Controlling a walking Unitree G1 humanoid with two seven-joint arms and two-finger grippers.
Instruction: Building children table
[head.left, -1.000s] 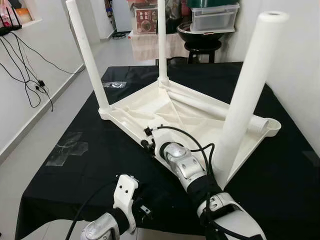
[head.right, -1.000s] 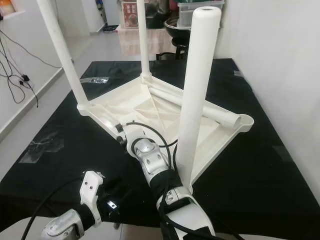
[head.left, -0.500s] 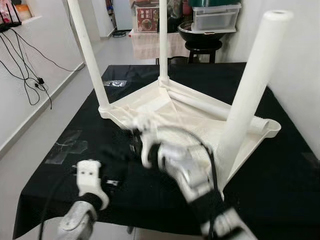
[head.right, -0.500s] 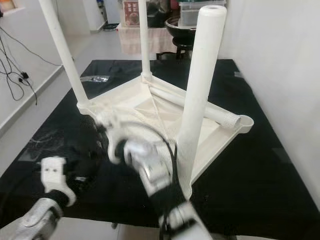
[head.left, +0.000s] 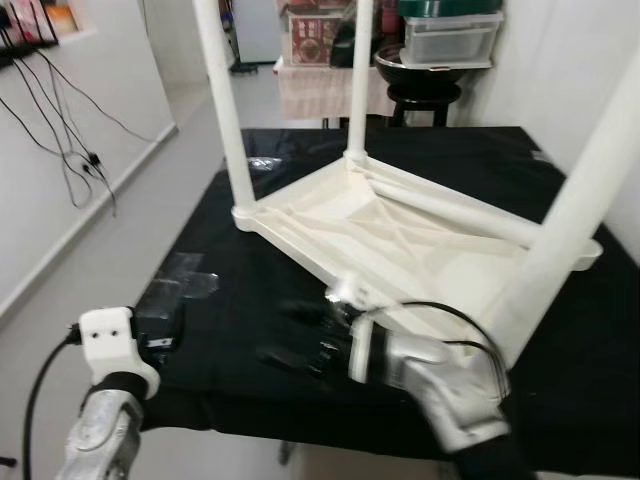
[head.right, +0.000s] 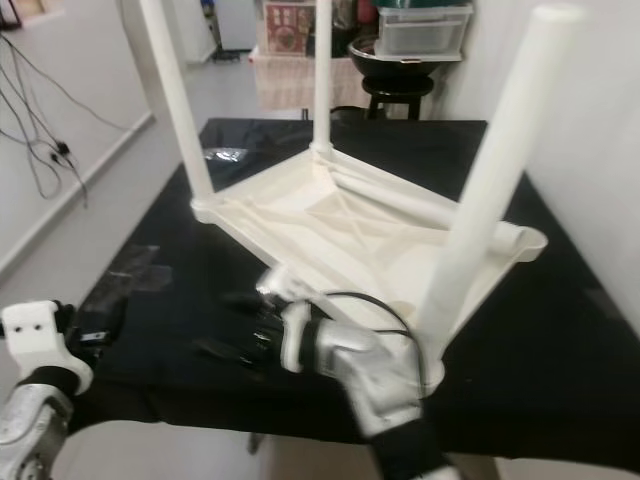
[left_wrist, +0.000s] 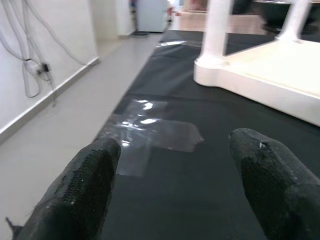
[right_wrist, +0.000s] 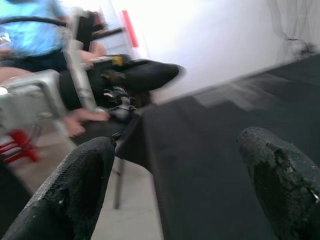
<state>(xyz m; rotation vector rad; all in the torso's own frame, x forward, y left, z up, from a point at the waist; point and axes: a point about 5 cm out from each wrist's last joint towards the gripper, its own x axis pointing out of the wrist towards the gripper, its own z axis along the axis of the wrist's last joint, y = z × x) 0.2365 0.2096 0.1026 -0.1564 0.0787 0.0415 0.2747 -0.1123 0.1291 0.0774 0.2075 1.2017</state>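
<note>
You have the white children's table (head.left: 400, 225) lying upside down on the black cloth (head.left: 250, 300), its top flat on the cloth and three legs standing up: one at the far left corner (head.left: 225, 110), one at the far corner (head.left: 358, 80) and one close on your right (head.left: 570, 230). A loose white tube (head.left: 450, 208) lies across the underside. Your right gripper (head.left: 295, 335) reaches leftward over the cloth just beside the table's near edge, fingers spread wide apart and holding nothing. Your left gripper (left_wrist: 175, 195) hovers at the cloth's near left corner, beside a patch of clear tape (left_wrist: 150, 131), fingers also well apart and empty
</note>
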